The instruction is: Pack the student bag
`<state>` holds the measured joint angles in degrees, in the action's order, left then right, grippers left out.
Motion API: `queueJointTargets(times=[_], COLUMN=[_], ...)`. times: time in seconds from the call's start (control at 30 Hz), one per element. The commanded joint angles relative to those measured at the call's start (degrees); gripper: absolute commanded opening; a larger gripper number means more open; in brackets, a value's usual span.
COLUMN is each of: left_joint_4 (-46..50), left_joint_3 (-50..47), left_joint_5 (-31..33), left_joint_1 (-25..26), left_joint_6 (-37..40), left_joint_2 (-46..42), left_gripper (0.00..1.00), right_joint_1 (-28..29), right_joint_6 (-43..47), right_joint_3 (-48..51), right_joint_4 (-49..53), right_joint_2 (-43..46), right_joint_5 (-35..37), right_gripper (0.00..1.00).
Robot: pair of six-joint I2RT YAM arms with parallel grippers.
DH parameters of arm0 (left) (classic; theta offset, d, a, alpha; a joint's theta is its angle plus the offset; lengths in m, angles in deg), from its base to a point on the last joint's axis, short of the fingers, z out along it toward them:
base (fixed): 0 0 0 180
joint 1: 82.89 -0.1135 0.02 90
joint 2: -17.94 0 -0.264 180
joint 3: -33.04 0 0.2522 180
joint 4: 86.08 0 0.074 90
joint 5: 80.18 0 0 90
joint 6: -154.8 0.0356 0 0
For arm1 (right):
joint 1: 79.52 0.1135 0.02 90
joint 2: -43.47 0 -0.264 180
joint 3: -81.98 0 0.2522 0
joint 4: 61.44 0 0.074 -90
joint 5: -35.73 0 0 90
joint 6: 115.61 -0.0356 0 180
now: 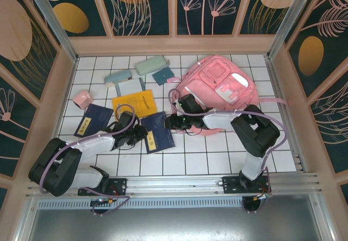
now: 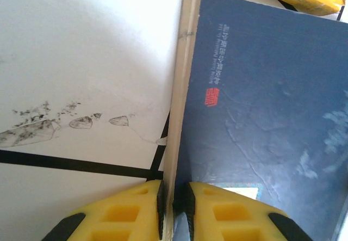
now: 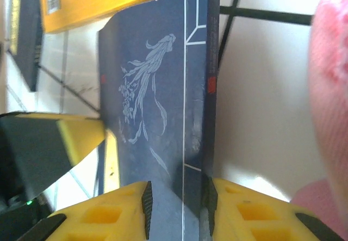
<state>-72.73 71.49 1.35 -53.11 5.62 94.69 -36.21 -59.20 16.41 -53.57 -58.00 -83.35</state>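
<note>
The left hand pinches the page edge of the dark blue rectangular book on the white tiled worktop — the right hand is closing on its spine. The large pink fabric student bag lies just beyond the right hand, to its right.

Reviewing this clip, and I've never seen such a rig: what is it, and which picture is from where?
Two robot arms with yellow two-finger grippers are bolted to a tiled table. The wide picture looks down from above; the other two come from a camera on each wrist. On the table lie a pink bag, a yellow book and a pale case. The left gripper pinches an edge of one blue book; the right gripper is still closing on its other edge.
</note>
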Motion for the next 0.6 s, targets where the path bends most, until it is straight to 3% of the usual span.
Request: queueJointTargets(times=[0.0, 0.33, 0.57], left_joint_4=[-1.5, -2.8, 1.0], left_joint_3=[-2.7, -2.8, -1.9], left_joint_5=[-2.8, -3.5, -2.0], left_joint_1=[1.2, 1.2, 1.2], left_joint_6=[-0.6, -0.6, -0.1], left_joint_2=[4.8, 0.4, -3.1], left_gripper=[0.20, 0.20, 0.21], right_joint_1=[2.9, 6.3, 4.0], right_joint_6=[0.2, 1.1, 0.1], right_joint_3=[-0.3, -4.5, -2.3], right_joint_4=[-5.8, -3.2, -3.2], right_joint_2=[2.6, -4.7, -2.9], right_joint_5=[-15.5, -11.7, -7.7], right_gripper=[0.35, 0.33, 0.05])
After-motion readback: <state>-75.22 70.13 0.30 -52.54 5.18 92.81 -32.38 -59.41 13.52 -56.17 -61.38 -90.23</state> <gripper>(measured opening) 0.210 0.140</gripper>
